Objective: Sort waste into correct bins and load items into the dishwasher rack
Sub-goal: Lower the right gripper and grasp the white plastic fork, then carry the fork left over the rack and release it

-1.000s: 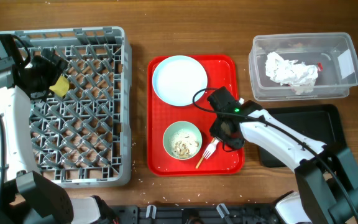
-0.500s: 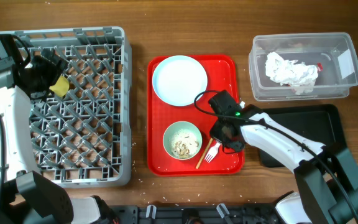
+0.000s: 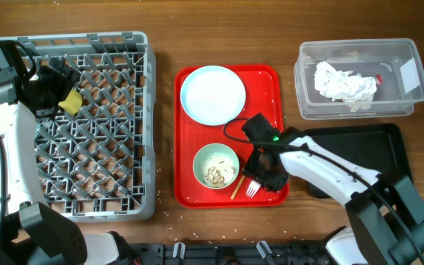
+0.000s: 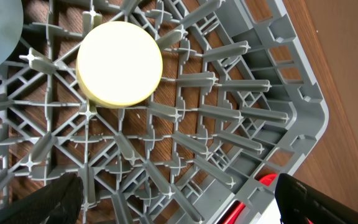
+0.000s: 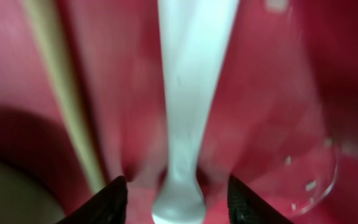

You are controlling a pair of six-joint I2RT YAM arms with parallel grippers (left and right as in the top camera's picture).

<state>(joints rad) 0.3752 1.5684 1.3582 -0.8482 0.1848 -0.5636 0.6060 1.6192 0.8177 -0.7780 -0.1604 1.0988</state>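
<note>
My right gripper (image 5: pixel 177 190) sits low on the red tray (image 3: pixel 267 81), fingers parted either side of the white fork (image 5: pixel 188 93) handle, gaps showing, chopstick (image 5: pixel 61 93) beside it; left gripper (image 4: pixel 176 186) spread wide, empty, above the yellow cup (image 4: pixel 119 63) in the rack (image 4: pixel 291 112)
</note>
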